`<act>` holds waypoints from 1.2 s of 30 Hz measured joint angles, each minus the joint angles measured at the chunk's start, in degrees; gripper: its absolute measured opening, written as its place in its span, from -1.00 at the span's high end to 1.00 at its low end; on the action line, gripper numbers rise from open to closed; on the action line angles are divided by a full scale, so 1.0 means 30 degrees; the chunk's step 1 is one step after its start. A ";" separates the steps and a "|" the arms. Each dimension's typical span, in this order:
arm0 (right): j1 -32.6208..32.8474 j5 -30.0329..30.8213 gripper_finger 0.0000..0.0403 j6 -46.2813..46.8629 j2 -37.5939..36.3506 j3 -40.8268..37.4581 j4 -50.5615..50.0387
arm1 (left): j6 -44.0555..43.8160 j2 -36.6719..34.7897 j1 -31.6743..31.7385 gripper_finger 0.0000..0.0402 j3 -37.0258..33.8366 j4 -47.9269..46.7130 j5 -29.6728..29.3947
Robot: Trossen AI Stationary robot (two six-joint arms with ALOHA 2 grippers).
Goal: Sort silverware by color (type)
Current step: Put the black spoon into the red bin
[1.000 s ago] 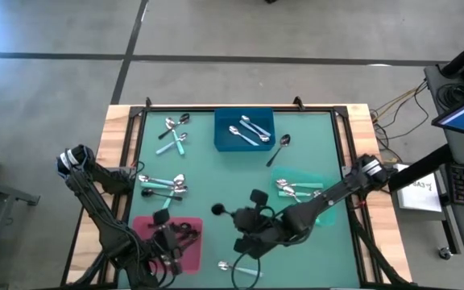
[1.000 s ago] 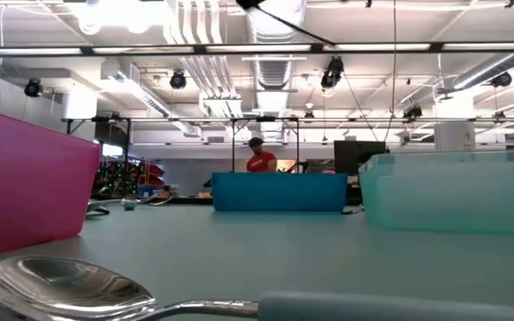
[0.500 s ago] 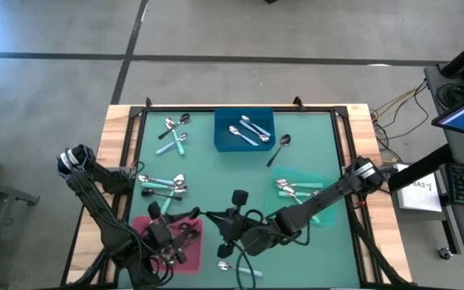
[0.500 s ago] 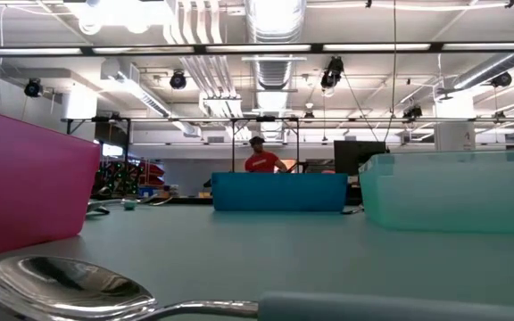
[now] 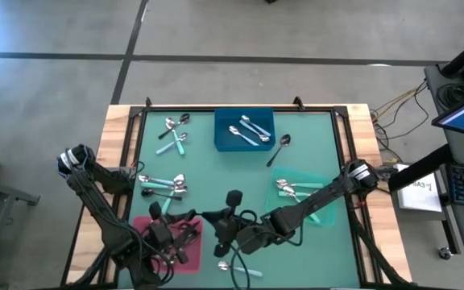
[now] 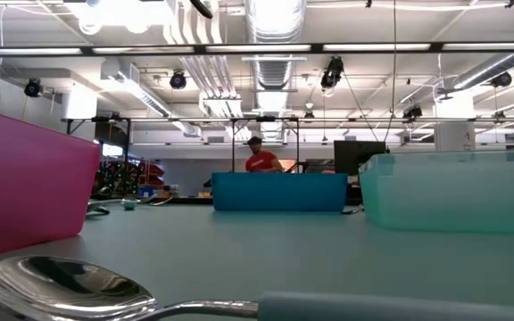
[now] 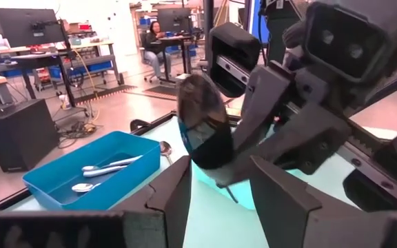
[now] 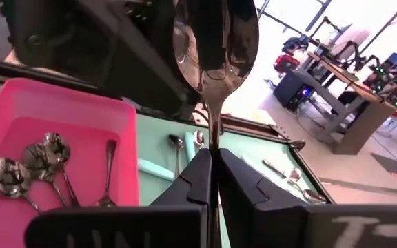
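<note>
Edging a little closer in the last sec, R gripper (image 5: pixel 218 219) now hangs just beside the pink tray (image 8: pixel 60 93), nose to nose w/ L gripper (image 7: pixel 216 180), which has barely shifted over that tray.

R fingers are pressed tight together, pinching a spoon (image 8: pixel 216 34) low on its handle. The spoon lies about level beyond the fingertips, bowl toward L gripper. L fingers (image 7: pixel 174 200) stand spread w/ nothing in them. The spoon's bowl sits straight ahead of their gap, close, but apparently not yet between the tips.

What it means: the handle looks dark, and the pink tray below R gripper already holds a few dark-handled spoons (image 8: pixel 19 169), so this one seems bound for that pile. That could be by handover to L gripper or by a straight drop; can't tell which.

Sorting is only partway done, by the look of it. The blue tray (image 7: pixel 60 196), far ahead of L gripper, holds silver spoons, and the green tray (image 5: pixel 322 211), back along R arm, holds a few more. Loose spoons (image 5: pixel 163 187) lie on the mat beyond L gripper, w/ a teal one (image 5: pixel 240 268) on the mat close to R gripper.
</note>
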 joint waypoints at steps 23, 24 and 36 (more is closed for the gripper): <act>0.0039 -0.0472 0.74 -0.1515 -0.0054 0.0007 -0.0006 | 0.0662 -0.0407 0.0424 0.99 0.0000 -0.0167 0.0038; 0.0050 -0.0479 0.69 -0.1509 -0.0110 0.0007 -0.0330 | 0.0674 -0.0534 0.0424 0.99 0.0000 -0.0212 0.0036; 0.0255 -0.5168 0.22 1.0851 -0.0663 0.0022 -0.9996 | 0.1355 -0.1869 0.0385 1.00 0.0004 -0.1376 1.1941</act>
